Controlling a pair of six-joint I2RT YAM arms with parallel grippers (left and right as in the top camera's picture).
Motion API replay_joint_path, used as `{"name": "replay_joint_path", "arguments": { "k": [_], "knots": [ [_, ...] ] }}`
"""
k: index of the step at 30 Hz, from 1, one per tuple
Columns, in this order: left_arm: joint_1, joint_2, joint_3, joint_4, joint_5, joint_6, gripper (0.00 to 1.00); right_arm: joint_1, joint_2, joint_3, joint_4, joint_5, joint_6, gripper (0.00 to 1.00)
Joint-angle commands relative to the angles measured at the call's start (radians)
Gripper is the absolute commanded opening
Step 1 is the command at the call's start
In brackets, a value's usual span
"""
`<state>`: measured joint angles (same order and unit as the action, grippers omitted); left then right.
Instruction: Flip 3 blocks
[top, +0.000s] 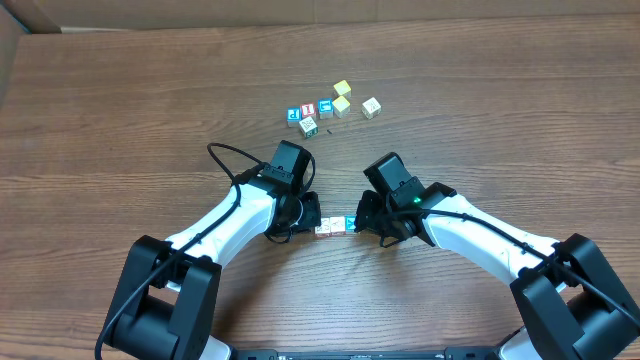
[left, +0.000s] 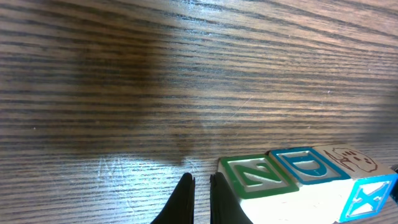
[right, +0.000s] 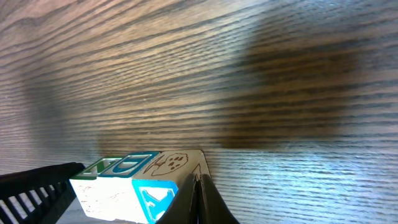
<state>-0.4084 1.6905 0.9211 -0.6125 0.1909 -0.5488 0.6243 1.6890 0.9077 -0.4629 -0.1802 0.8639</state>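
The left gripper (left: 200, 186) and right gripper (right: 198, 186) sit pinched shut, empty, at either end of the three touching alphabet blocks (top: 337, 227) on the table (top: 120, 120), so one should open wide and take an end block squarely, sparing its neighbours.

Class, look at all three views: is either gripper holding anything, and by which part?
Nothing sits between either gripper's jaws; both are shut. The left gripper and right gripper stand against opposite ends of the row of blocks, apparently pinching it.
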Motion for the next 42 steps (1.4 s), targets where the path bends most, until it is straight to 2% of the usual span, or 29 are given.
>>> {"name": "replay_joint_path", "arguments": {
  "k": [1, 10, 19, 42],
  "knots": [
    [-0.005, 0.006, -0.008, 0.0, 0.012, -0.01, 0.04, 0.005, 0.008, -0.005, 0.005, -0.016, 0.005, 0.04],
    [-0.003, 0.006, -0.008, -0.004, -0.046, -0.009, 0.04, 0.005, 0.008, -0.005, -0.007, 0.001, 0.005, 0.04],
    [-0.005, 0.006, -0.008, -0.045, 0.03, -0.02, 0.04, 0.005, 0.008, -0.005, -0.024, 0.006, 0.005, 0.04],
    [-0.005, 0.006, -0.008, 0.018, 0.027, -0.035, 0.04, 0.005, 0.008, -0.005, -0.024, -0.043, 0.058, 0.04]
  ]
}}
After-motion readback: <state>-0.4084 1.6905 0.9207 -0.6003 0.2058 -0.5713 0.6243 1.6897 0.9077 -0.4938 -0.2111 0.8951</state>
